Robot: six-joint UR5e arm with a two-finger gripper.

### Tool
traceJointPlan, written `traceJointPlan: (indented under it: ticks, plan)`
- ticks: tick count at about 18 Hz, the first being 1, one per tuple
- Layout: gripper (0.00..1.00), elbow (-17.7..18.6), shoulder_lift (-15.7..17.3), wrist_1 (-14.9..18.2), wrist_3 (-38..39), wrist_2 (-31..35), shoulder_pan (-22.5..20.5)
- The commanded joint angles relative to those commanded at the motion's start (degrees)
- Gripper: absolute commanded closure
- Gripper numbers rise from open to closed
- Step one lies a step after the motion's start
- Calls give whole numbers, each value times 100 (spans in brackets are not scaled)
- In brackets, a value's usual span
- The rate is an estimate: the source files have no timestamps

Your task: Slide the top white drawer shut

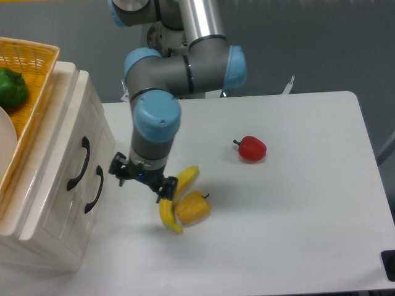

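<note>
Your top drawer (77, 161) sits at the left, front flush with the lower drawer (86, 200); judged shut. The gripper (143, 179) hangs clear of both handles, beside the banana (173, 196), jaws spread, holding nothing. Closing looks done; next, confirm flushness and lift clear.

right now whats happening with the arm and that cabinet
The top white drawer sits flush with the lower drawer, so it looks closed. The gripper is off the handle, empty, hanging above the table beside the banana and the yellow pepper. A red pepper lies farther right.
</note>
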State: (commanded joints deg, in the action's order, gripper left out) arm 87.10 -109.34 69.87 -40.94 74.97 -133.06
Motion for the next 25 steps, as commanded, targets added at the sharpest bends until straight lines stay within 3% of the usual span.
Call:
traceJointPlan:
  ticks: [10,17,25]
  plan:
    - [0,70,-17,18,-1011,1529,-554]
    - [0,27,-26,9,-2469,1679,-1125]
    - [0,44,9,-9,-3542,1679,-1767]
